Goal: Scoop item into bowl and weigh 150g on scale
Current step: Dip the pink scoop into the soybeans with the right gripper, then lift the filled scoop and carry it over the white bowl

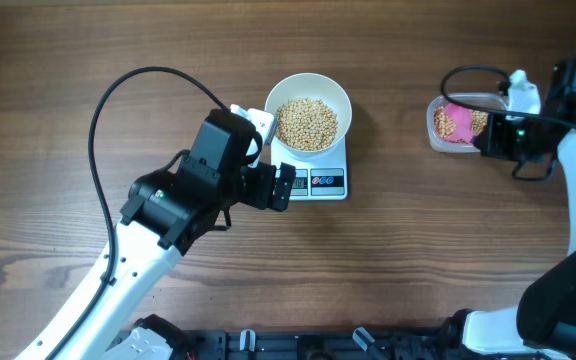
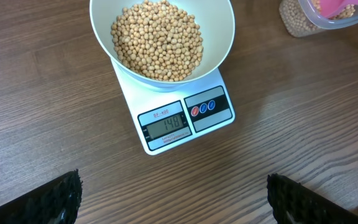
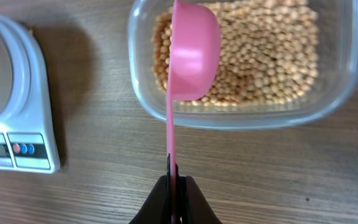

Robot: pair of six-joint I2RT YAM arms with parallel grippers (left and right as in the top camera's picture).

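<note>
Tan beans (image 1: 307,123) sit heaped in the white bowl (image 1: 340,100) on the scale (image 1: 328,182); left gripper (image 2: 174,202) just beside the scale, fingers spread wide, empty; right gripper (image 3: 174,186) pinched tight on the pink scoop (image 3: 191,50) handle over the clear tub (image 3: 340,93).

Even, fairly bright light from above. Soft, short shadows fall beside the scale (image 3: 27,93) and under the clear tub (image 3: 260,117). No strong glare. Close edges in the wrist views look slightly soft.
</note>
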